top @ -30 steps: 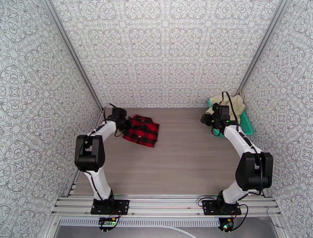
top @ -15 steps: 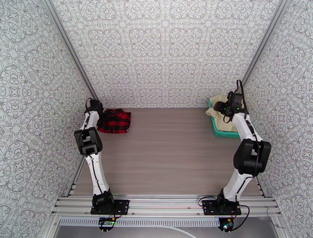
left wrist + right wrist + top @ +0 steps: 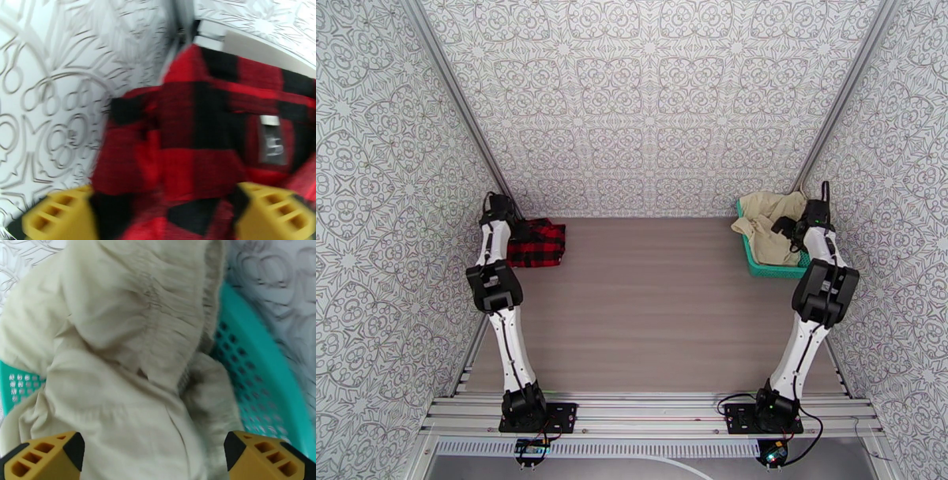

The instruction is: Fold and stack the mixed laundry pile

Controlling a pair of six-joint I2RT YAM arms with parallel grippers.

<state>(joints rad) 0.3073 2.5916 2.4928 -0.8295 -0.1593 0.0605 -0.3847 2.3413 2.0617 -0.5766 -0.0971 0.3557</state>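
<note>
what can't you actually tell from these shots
Label on the flannel shirt: print unreadable, left wrist view blurred.
Cream cloth in the basket: number of pieces unclear, folds overlap, right wrist view.
Shirt's left edge: covered by the left arm, top view.

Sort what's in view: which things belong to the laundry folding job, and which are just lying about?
Part of the job:
red-and-black checked shirt, folded in the table's far left corner
cream cloth pieces, heaped in the basket

Just lying about:
teal mesh basket, far right corner
wooden table
patterned walls
</note>
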